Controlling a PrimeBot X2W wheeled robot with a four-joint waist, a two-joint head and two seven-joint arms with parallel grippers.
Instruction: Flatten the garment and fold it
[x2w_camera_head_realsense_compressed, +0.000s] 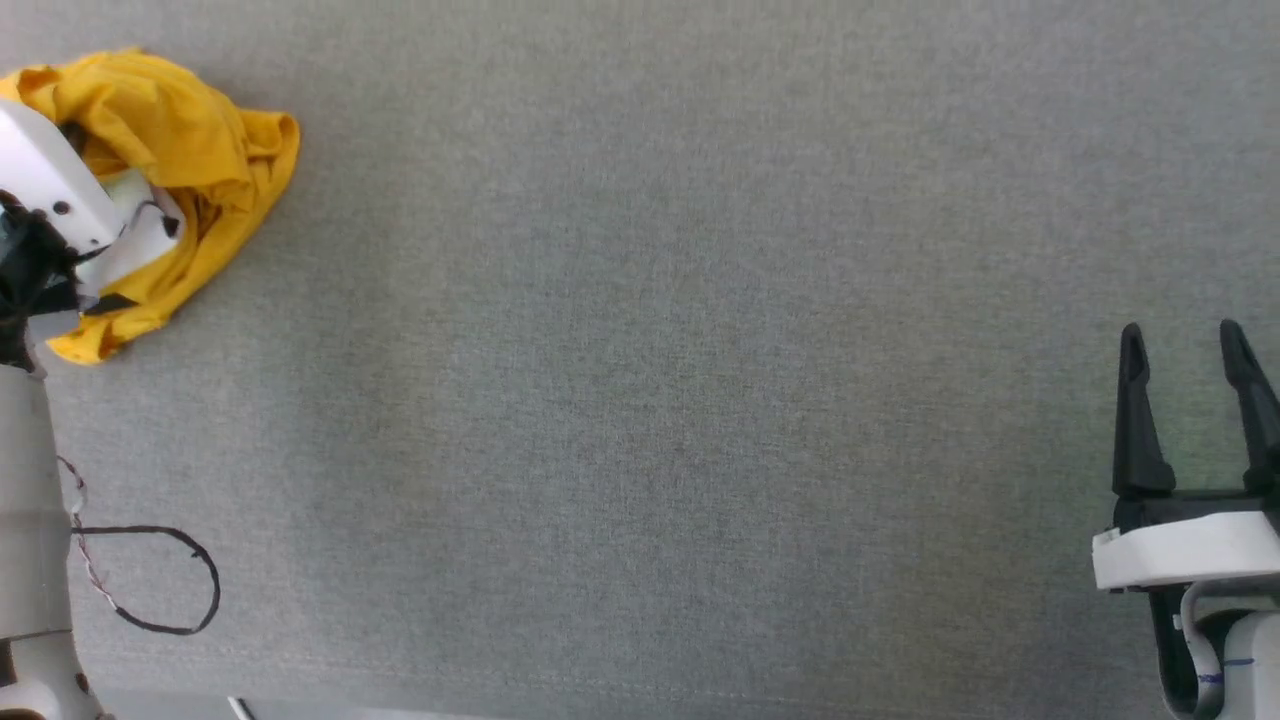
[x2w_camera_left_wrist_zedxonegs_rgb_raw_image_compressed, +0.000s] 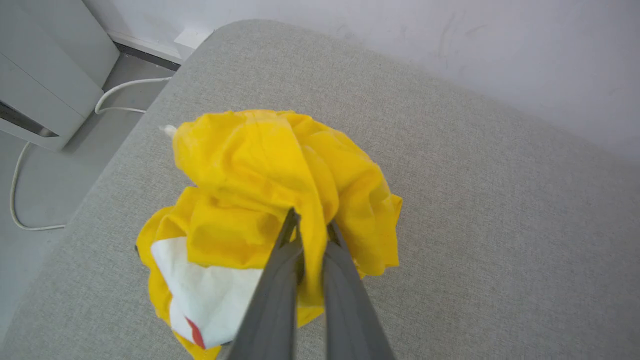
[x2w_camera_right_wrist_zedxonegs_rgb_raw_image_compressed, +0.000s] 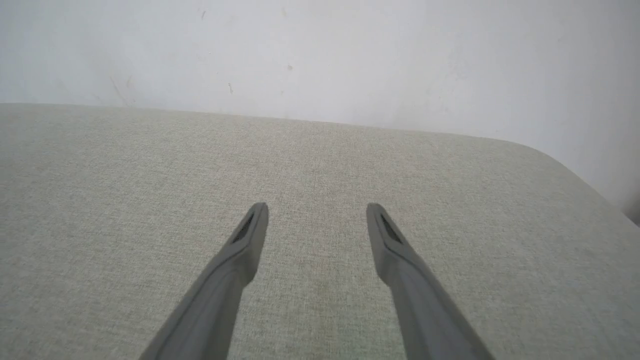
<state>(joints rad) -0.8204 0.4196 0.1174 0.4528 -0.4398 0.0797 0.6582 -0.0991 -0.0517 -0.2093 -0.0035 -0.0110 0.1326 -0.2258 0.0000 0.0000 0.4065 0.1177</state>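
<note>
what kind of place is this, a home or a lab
Probably a lab or test room, not certain: a broad grey fabric-covered surface against a bare white wall, a white unit with a loose cable on the floor beside it, and a crumpled yellow garment on the surface.

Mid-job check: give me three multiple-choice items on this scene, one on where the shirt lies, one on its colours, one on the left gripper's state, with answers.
1. Where in the head view is the T-shirt?
A upper left; B centre; C lower right.
2. What colour is the patch on the yellow cloth in the left wrist view?
A blue; B white with some red; C green.
3. How is the left gripper?
A open above bare table; B shut on a fold of the T-shirt; C shut on nothing.

Answers:
1 A: it lies bunched at that corner of the table.
2 B: white shows with a red mark at its lower edge.
3 B: yellow fabric is pinched between its fingers, while the right gripper is open.
</note>
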